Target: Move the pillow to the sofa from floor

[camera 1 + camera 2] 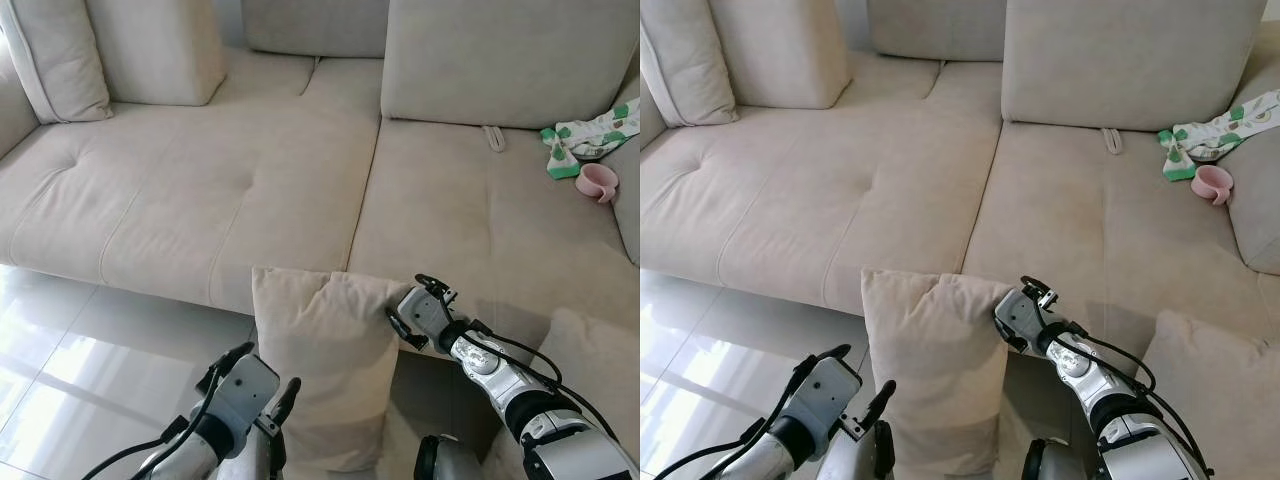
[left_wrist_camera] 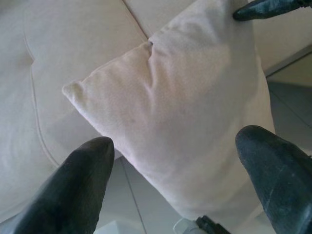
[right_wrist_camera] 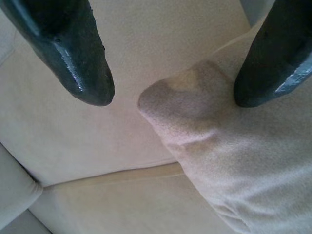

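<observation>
Fingers astride pillow corner — apart

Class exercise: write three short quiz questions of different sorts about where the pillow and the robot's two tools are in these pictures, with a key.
1. True or false: the pillow already lies flat on the sofa seat.
2. Which tool is at the pillow's upper right corner? A) left tool B) right tool
3. Fill in: the small cup on the sofa's right side is ____ in colour.

Key: 1 false, it stands upright in front of the sofa's front edge, between the two tools. 2 B, with open fingers straddling that corner. 3 pink.
</observation>
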Controlling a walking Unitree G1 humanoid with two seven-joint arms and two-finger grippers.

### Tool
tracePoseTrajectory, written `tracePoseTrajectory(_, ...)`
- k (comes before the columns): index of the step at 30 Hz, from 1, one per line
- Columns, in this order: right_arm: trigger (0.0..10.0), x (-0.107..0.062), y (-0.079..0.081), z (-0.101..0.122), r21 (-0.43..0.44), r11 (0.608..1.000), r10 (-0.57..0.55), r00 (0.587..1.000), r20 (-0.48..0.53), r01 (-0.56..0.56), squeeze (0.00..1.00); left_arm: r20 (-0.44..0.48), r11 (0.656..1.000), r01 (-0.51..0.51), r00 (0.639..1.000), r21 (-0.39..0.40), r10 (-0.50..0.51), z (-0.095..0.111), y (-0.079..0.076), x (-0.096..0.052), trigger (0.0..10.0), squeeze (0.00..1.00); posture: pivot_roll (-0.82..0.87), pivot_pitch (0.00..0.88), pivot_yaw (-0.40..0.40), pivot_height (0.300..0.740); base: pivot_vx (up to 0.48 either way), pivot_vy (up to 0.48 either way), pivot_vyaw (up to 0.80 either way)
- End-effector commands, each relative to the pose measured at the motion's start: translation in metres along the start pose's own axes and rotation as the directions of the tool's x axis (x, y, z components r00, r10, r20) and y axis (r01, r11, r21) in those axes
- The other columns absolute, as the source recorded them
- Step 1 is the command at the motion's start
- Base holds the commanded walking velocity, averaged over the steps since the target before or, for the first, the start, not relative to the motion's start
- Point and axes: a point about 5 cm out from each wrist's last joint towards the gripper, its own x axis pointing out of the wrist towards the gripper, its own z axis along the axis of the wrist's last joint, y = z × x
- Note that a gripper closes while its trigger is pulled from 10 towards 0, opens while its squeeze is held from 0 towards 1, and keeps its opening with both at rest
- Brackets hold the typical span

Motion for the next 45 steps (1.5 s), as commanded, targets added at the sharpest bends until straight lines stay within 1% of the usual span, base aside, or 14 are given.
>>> tracePoseTrajectory(1,4.0,-0.002,0.011,-0.007,0.005,1.0,0.02,0.999,-0.046,-0.02,0.0,-0.043,1.0,0.002,0.999,0.02,-0.001,-0.006,0.001,-0.007,10.0,0.0,0.44,0.324,0.141,0.57,0.0,0.0,0.0)
tracePoseTrajectory(2,4.0,-0.002,0.011,-0.007,0.005,1.0,0.02,0.999,-0.046,-0.02,0.0,-0.043,1.0,0.002,0.999,0.02,-0.001,-0.006,0.001,-0.007,10.0,0.0,0.44,0.324,0.141,0.57,0.0,0.0,0.0)
tracePoseTrajectory(3,2.6,-0.002,0.011,-0.008,0.012,1.0,0.01,0.999,-0.048,-0.01,0.0,-0.044,1.0,0.005,0.999,0.024,-0.004,-0.005,0.002,-0.007,10.0,0.0,0.44,0.324,0.145,0.57,0.0,0.0,0.0)
tracePoseTrajectory(5,2.6,-0.002,0.011,-0.008,0.017,1.0,0.003,0.999,-0.048,-0.003,0.0,-0.045,1.0,0.006,0.999,0.027,-0.005,-0.005,0.002,-0.008,10.0,0.0,0.44,0.323,0.148,0.57,0.0,0.0,0.0)
tracePoseTrajectory(6,0.0,-0.002,0.011,-0.008,0.026,1.0,-0.006,0.999,-0.048,0.007,0.0,-0.046,1.0,0.008,0.999,0.03,-0.006,-0.005,0.003,-0.008,10.0,0.0,0.45,0.321,0.152,0.57,0.0,0.0,0.0)
tracePoseTrajectory(23,0.0,-0.008,0.016,-0.006,0.126,0.991,-0.057,0.998,0.029,0.053,0.0,-0.028,0.999,0.018,0.999,0.034,-0.017,-0.002,0.002,0.0,10.0,0.0,0.4,0.281,0.142,0.57,0.0,0.0,0.0)
tracePoseTrajectory(30,0.0,-0.035,0.048,-0.022,0.146,0.989,-0.031,0.996,0.082,0.019,0.0,0.008,0.998,0.035,0.999,0.045,-0.035,-0.002,0.001,0.018,10.0,0.0,0.29,0.234,0.105,0.57,0.0,0.0,0.0)
tracePoseTrajectory(31,10.0,-0.041,0.048,-0.026,0.158,0.986,-0.06,0.995,0.079,0.047,0.0,0.014,0.999,0.034,0.999,0.041,-0.034,-0.003,0.003,0.024,10.0,0.0,0.25,0.216,0.1,0.57,0.0,0.0,0.0)
tracePoseTrajectory(39,10.0,-0.049,0.047,-0.024,0.194,0.977,-0.113,0.986,0.123,0.088,0.01,0.045,0.999,0.038,0.998,0.02,-0.039,-0.001,-0.001,0.041,10.0,0.0,0.18,0.176,0.075,0.57,0.0,0.0,0.0)
tracePoseTrajectory(40,10.0,-0.05,0.05,-0.022,0.21,0.973,-0.123,0.982,0.141,0.092,0.69,0.052,0.999,0.034,0.998,-0.001,-0.034,0.0,-0.003,0.045,10.0,0.0,0.17,0.165,0.068,0.57,0.0,0.0,0.0)
tracePoseTrajectory(41,10.0,-0.05,0.05,-0.022,0.21,0.973,-0.123,0.982,0.141,0.092,0.69,0.052,0.999,0.034,0.998,-0.001,-0.034,0.0,-0.003,0.045,10.0,0.0,0.17,0.165,0.068,0.57,0.0,0.0,0.0)
tracePoseTrajectory(42,10.0,-0.052,0.054,-0.019,0.245,0.964,-0.149,0.977,0.153,0.108,1.0,0.057,0.999,0.025,0.998,-0.042,-0.022,0.0,-0.006,0.048,10.0,0.0,0.15,0.155,0.06,0.57,0.0,0.0,0.0)
tracePoseTrajectory(44,10.0,-0.054,0.06,-0.015,0.279,0.953,-0.173,0.97,0.169,0.121,1.0,0.06,0.994,0.01,0.998,-0.109,-0.003,-0.001,-0.008,0.049,10.0,0.0,0.14,0.148,0.054,0.57,0.0,0.0,0.0)
tracePoseTrajectory(45,10.0,-0.057,0.066,-0.012,0.312,0.94,-0.198,0.964,0.175,0.136,1.0,0.06,0.979,-0.008,0.998,-0.204,0.02,-0.003,-0.008,0.05,10.0,0.0,0.13,0.14,0.05,0.57,0.0,0.0,0.0)
